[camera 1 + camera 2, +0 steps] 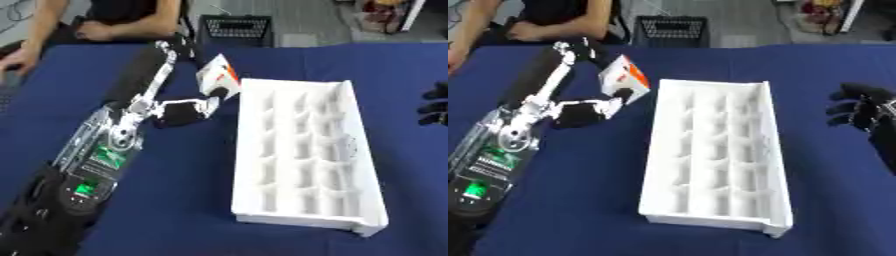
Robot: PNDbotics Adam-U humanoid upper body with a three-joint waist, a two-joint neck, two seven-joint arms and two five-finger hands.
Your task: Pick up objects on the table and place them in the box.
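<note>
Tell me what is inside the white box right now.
The white box shows only rows of empty white compartments. The left hand holds a white and orange carton beside its far left corner, outside it. Compartment floors behind the dividers are partly hidden.

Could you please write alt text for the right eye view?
The robot's left hand holds a small white and orange carton beside a white compartment box on a blue table. Its right hand hangs at the right edge.

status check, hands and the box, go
Left hand shut on white-orange carton beside white box. Right hand open, idle. Nothing blocking.
</note>
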